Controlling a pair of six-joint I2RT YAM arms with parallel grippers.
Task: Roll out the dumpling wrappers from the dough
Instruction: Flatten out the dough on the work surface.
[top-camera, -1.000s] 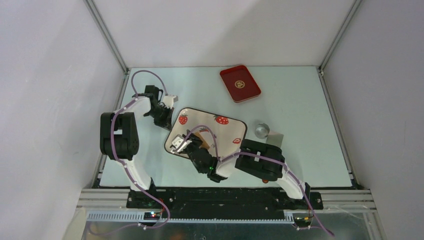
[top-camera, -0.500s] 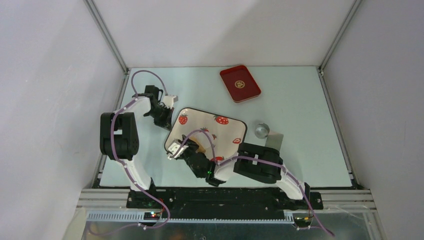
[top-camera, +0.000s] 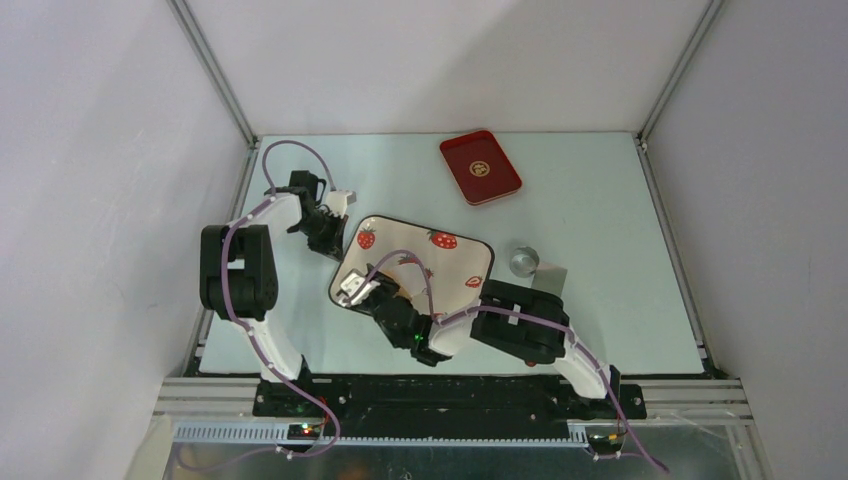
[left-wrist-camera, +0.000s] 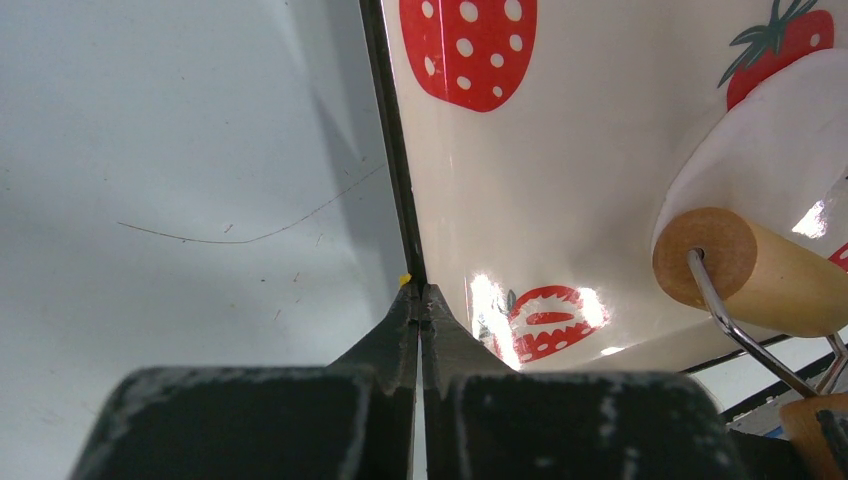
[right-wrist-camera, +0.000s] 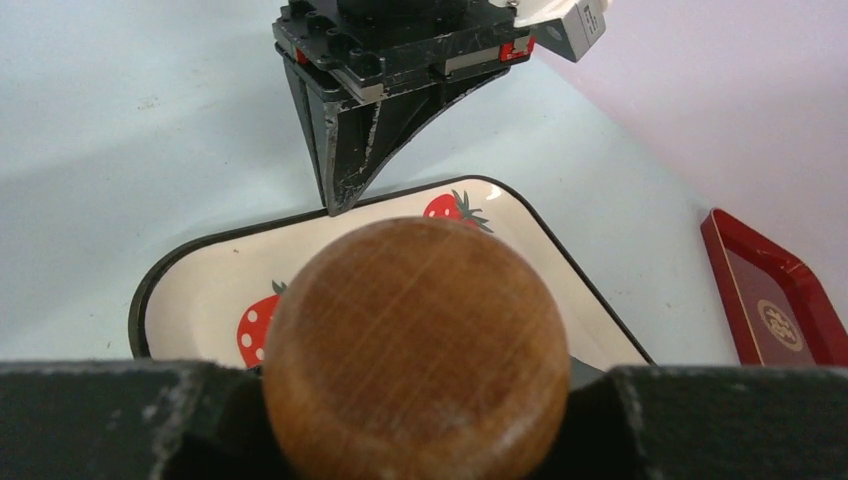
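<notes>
The strawberry tray (left-wrist-camera: 560, 200) is smooth and glossy, with bright highlights. Over it the dough (left-wrist-camera: 790, 140) looks matt white, and the rolling pin (left-wrist-camera: 705, 258) is bare grained wood on a shiny metal wire (left-wrist-camera: 745, 340). Beside the tray, the table (left-wrist-camera: 150, 150) is matt and finely scratched, and the left gripper (left-wrist-camera: 419, 292) is scuffed black.

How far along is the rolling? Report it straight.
Done: the dough on the strawberry tray already looks flattened. In hand: the right gripper grips the rolling pin at its edge; the left gripper, shut, touches the tray's rim. Left: finishing the roll; the red tray holds no wrappers.
</notes>
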